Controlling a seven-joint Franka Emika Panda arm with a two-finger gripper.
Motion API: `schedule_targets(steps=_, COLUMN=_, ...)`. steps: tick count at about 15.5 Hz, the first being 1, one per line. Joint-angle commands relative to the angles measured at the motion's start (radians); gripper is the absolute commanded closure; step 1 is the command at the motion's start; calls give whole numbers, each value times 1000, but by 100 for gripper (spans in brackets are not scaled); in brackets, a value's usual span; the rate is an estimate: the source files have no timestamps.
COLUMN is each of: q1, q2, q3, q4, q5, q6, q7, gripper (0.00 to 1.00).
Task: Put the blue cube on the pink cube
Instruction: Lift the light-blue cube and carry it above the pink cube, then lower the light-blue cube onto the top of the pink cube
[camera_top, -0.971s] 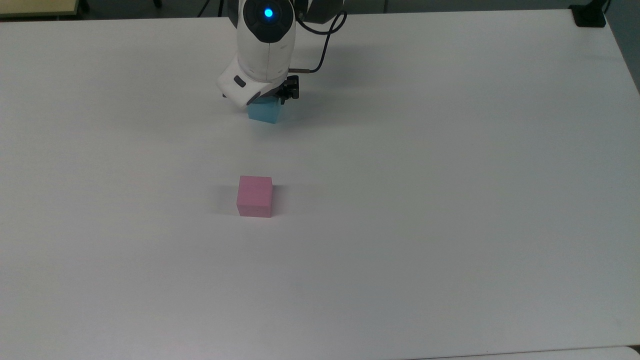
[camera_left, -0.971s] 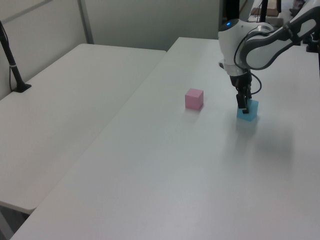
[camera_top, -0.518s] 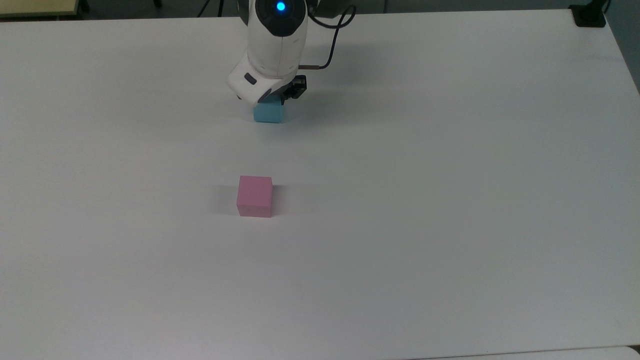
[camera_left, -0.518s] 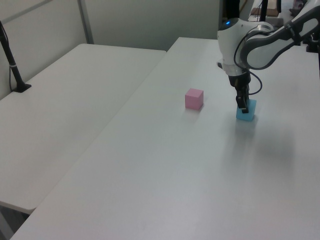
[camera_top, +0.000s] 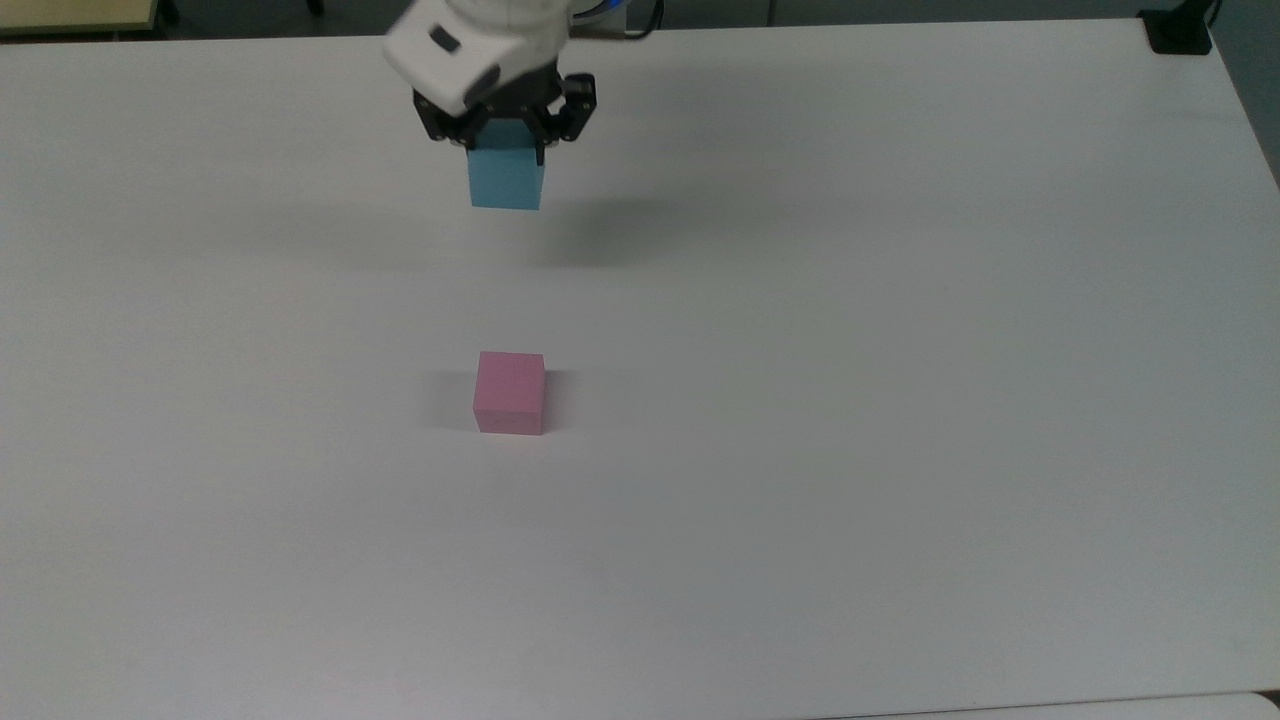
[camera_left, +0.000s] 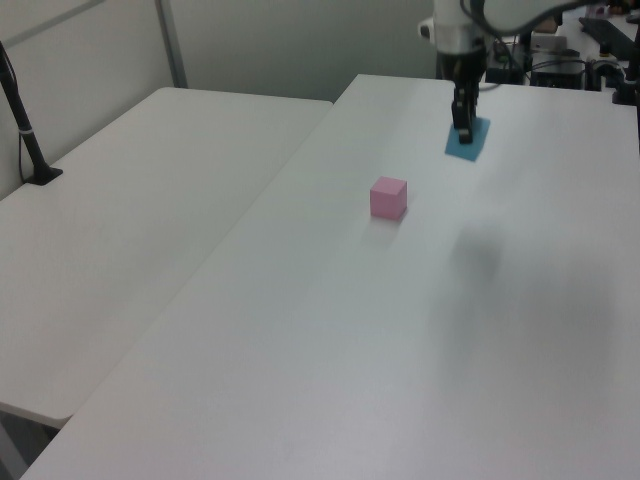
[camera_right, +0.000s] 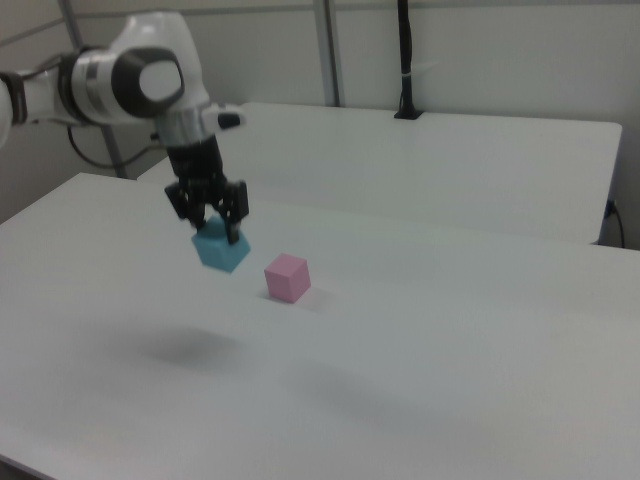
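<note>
The blue cube (camera_top: 506, 180) hangs well above the white table, held from above by my gripper (camera_top: 505, 150), whose black fingers are shut on its upper part. The left view has the blue cube (camera_left: 467, 141) under the gripper (camera_left: 462, 128), and the right view has the blue cube (camera_right: 221, 249) slightly tilted below the gripper (camera_right: 213, 233). The pink cube (camera_top: 510, 392) rests on the table, nearer the camera than the blue one in the top view. In the left view the pink cube (camera_left: 388, 197) lies left of and below the held cube; in the right view the pink cube (camera_right: 287, 277) sits just to its right.
The white table (camera_top: 900, 400) stretches wide around both cubes. A second white table (camera_left: 120, 200) adjoins it on the left view's left. A black post base (camera_top: 1178, 30) stands at the top view's far right corner, and another black post (camera_left: 25, 130) rises on the second table.
The gripper has lifted the blue cube off the table, high above it, and turned its wrist. The pink cube has not moved.
</note>
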Motion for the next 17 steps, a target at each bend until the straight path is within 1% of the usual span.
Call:
schedule_targets(steps=1, q1=-4, q2=158, q3=-7, q4=217, q5=23, q6=-49, q7=-22, gripper=95)
schedule_targets(steps=3, q1=-10, q2=292, q3=-10, q4=376, q5=34, q6=-129, q7=-22, gripper=95)
schedule_targets(steps=4, q1=-16, q2=342, q3=-10, q4=441, q5=37, q6=-141, q7=-22, gripper=95)
schedule_targets(steps=5, q1=-16, q2=379, q3=-10, q4=475, q5=39, q6=-140, q7=-22, gripper=94)
schedule_targets(steps=8, q1=-11, q2=462, q3=-10, q4=506, q5=39, q6=-123, q7=-19, gripper=94)
schedule_targets(steps=11, q1=-7, q2=536, q3=-8, q4=573, q5=39, q6=-117, q7=7, gripper=93)
schedule_targets(steps=16, q1=-8, q2=541, q3=-10, q4=578, q5=39, q6=-57, q7=13, gripper=93)
schedule_targets(steps=17, q1=-8, q2=541, q3=-10, q4=578, q5=40, q6=-51, q7=13, gripper=90)
